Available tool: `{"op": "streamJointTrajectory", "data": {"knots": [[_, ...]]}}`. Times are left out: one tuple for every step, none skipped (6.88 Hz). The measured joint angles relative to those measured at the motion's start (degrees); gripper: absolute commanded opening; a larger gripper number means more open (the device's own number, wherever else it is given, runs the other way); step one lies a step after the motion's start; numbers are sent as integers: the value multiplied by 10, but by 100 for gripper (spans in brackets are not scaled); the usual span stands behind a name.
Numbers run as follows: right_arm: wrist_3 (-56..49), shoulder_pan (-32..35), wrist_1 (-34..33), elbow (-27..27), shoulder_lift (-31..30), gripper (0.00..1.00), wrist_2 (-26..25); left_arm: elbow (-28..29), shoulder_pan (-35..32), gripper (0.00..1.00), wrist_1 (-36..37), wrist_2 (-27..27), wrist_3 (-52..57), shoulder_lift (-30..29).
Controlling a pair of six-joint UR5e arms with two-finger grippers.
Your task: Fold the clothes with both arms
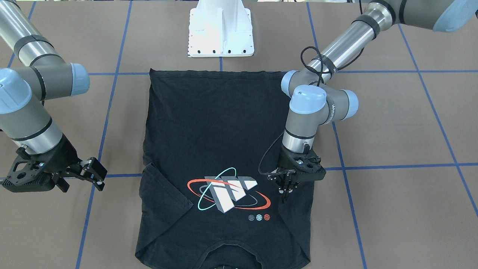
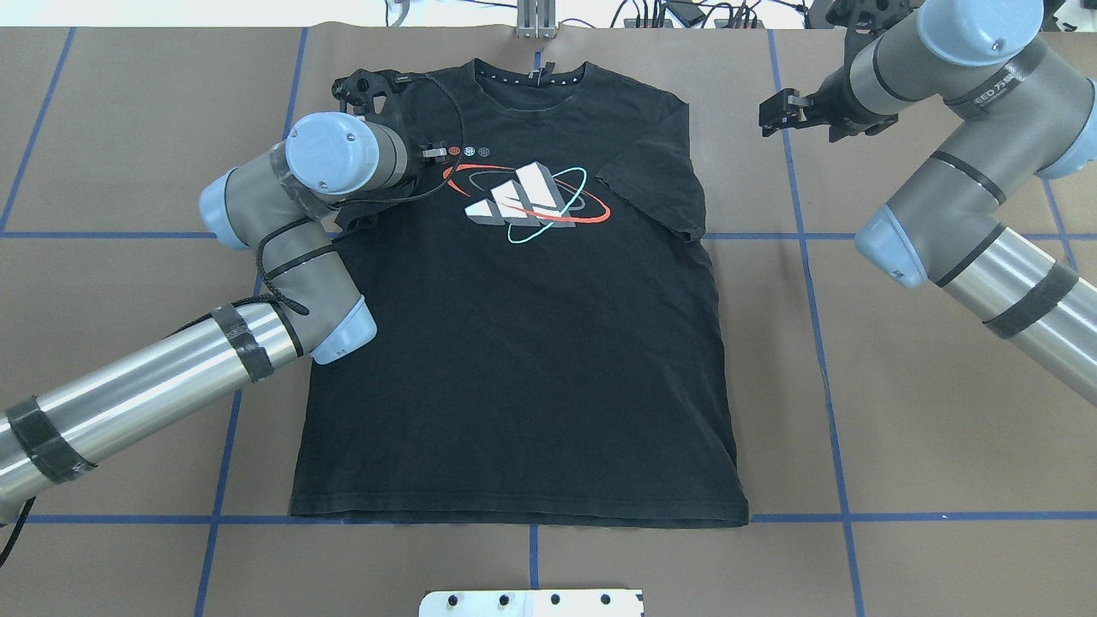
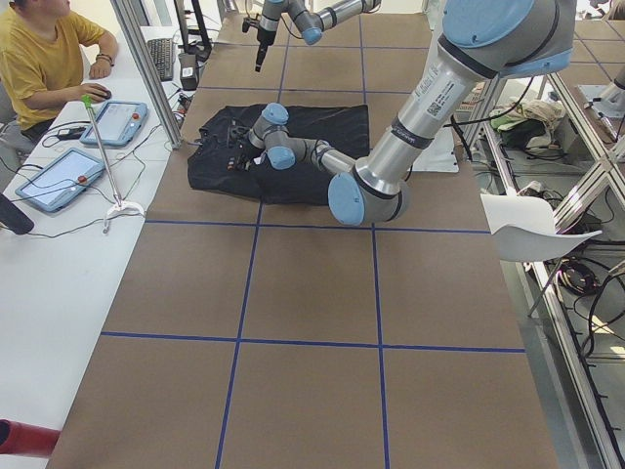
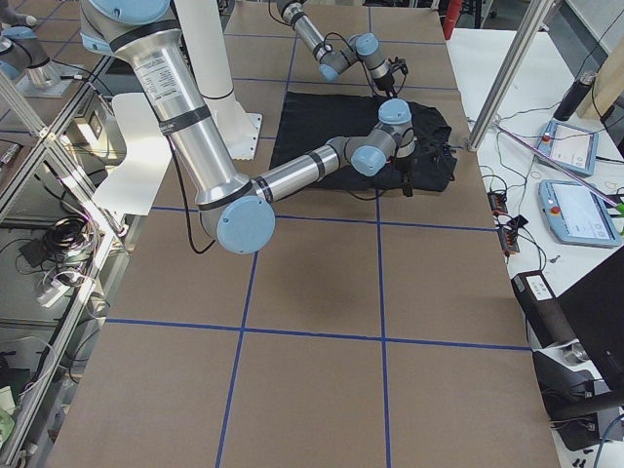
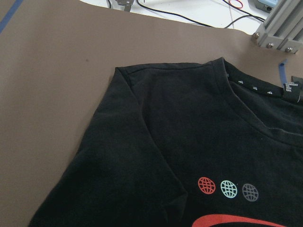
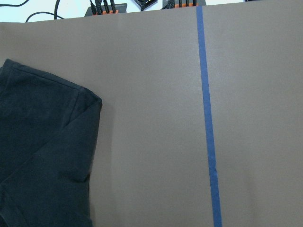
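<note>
A black T-shirt point(image 1: 224, 123) lies flat on the brown table, graphic side up, collar at the edge far from the robot's base. Both sleeves look folded inward onto the body; the one nearer my right arm point(image 2: 651, 184) shows plainly. My left gripper point(image 1: 285, 191) points down over the shirt's shoulder beside the graphic point(image 1: 227, 190), fingers together, with no cloth lifted. The left wrist view shows that shoulder and the collar point(image 5: 255, 94) lying flat. My right gripper point(image 1: 98, 175) hovers open off the shirt's side, over bare table, with nothing in it point(image 2: 769, 116).
The white pedestal base point(image 1: 221, 33) stands just behind the shirt's hem. Blue tape lines point(image 6: 208, 142) cross the brown table. A person point(image 3: 39, 59) sits at a side desk with tablets point(image 3: 54, 181), beyond the collar end. A metal post point(image 2: 536, 17) rises by the collar.
</note>
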Motion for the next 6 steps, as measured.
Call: {"op": "streamJointTrajectory", "data": {"knots": [[0,0,0,0,0,100,0,8,0,99,-1,1,1,-4],[0,-1,0,0,0,100,0,9,-1,100,-1,1,13,-4],[1,-1,0,0,0,100,0,2,-4,100,-2,1,44,-1],[7,-2,0,4,0,100,-1,-22,-11,100,-1,-1,82,12],[22,-8,-1,17,-3,100,-5,-73,-19,100,2,-10,123,42],[44,-21,-3,46,-15,100,-14,-138,-23,100,3,-27,157,85]]}}
